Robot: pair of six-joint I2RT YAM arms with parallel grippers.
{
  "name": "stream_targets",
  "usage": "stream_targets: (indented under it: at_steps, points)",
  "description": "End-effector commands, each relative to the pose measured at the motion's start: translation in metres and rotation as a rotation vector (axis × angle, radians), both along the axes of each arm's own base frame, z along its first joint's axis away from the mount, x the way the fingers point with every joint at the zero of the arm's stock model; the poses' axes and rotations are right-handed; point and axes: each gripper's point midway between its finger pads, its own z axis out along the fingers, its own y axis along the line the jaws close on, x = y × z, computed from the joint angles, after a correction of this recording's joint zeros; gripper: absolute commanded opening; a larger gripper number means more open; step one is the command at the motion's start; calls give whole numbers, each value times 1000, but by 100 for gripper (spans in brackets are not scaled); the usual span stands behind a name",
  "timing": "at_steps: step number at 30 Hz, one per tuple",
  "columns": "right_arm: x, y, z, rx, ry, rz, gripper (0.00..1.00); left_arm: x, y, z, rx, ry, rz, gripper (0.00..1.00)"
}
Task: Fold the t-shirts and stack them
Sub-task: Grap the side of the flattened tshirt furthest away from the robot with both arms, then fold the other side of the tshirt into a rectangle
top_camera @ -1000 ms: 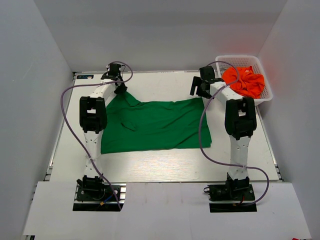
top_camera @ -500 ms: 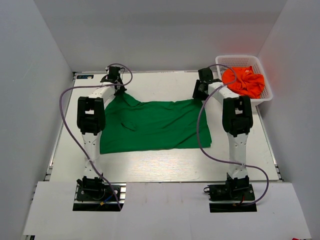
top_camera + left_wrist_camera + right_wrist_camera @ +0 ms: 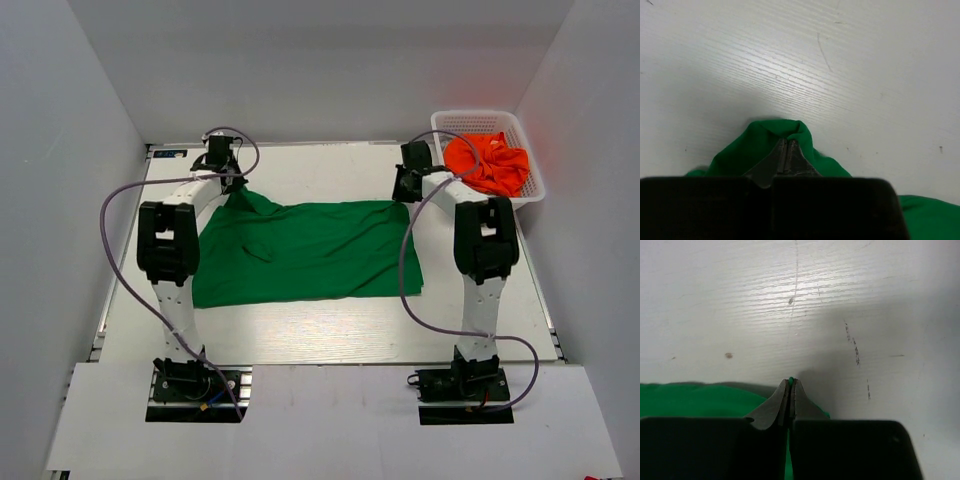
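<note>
step: first fold, green t-shirt [image 3: 310, 250] flat on table [image 3: 300, 340]
left gripper [image 3: 786, 150]: pinching its far-left corner
right gripper [image 3: 790, 387]: pinching its far-right corner
next: likely lift evenly, pull to near hem
orange t-shirt [image 3: 490, 162]: in basket [image 3: 530, 192]

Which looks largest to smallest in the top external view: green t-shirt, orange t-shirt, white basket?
1. green t-shirt, spread flat on the table
2. white basket
3. orange t-shirt, bunched up inside the basket, so it shows smaller than it would spread out
</note>
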Motion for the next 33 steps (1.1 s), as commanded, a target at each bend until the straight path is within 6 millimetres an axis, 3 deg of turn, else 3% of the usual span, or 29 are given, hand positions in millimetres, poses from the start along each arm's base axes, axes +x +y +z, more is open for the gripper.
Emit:
stream_targets:
  at_steps: [1,3,5,6,7,12,13,14,15,16,17,19,23,28,33]
  points:
    - [11,5,56,26,-185,39,0,3,-1,66,-17,-147,5,0]
    - [6,5,71,40,-233,42,0,-7,-4,76,-20,-161,9,0]
    - [-4,1,68,41,-230,39,0,-22,-5,82,-24,-157,16,0]
    - [-5,3,76,52,-249,50,0,-28,-5,85,-36,-159,26,0]
    - [-10,3,71,47,-237,53,0,-42,-4,73,-37,-121,32,0]
    - [-18,4,75,60,-235,64,0,-94,11,77,-57,-107,137,0]
    - [-19,3,77,62,-238,61,0,-110,13,65,-51,-79,137,0]
    - [-23,5,81,70,-243,64,0,-118,16,81,-62,-118,154,0]
    - [-28,-3,81,54,-252,35,0,-140,18,81,-80,-110,173,0]
    - [-28,-3,81,54,-252,35,0,-140,18,81,-87,-111,179,0]
    - [-33,-9,86,39,-263,13,0,-155,19,69,-84,-71,187,0]
    - [-38,-13,91,33,-269,7,0,-173,20,68,-97,-71,187,0]
    - [-54,-15,95,35,-267,12,0,-195,24,68,-108,-74,210,0]
    - [-65,-16,96,42,-252,18,0,-208,26,74,-110,-80,210,0]
    - [-77,-19,96,41,-250,21,0,-225,25,62,-136,-55,224,0]
